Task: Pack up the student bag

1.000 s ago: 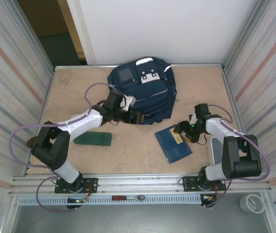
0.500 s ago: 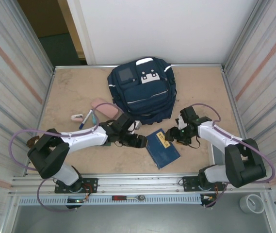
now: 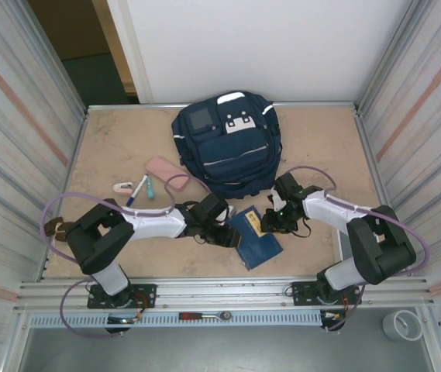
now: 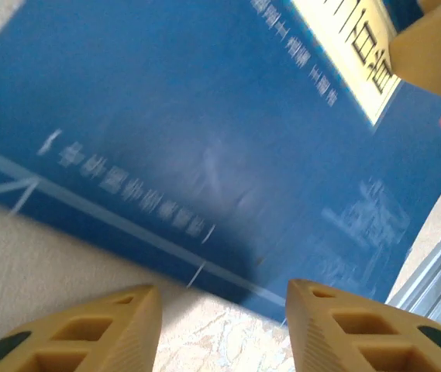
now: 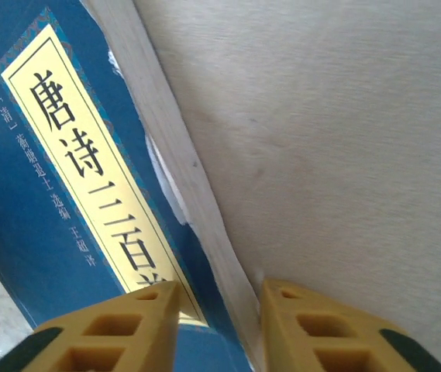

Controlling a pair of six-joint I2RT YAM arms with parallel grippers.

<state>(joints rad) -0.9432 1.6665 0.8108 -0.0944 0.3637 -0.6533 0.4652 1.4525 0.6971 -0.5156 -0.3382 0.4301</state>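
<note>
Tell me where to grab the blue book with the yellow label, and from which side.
Grip the blue book by its white page edge, coming from the right arm's side. It lies flat on the table, so the broad cover gives fingers nothing to close on; that long edge is bare, and the right gripper straddles it. It likely needs lifting off the table first.
</note>
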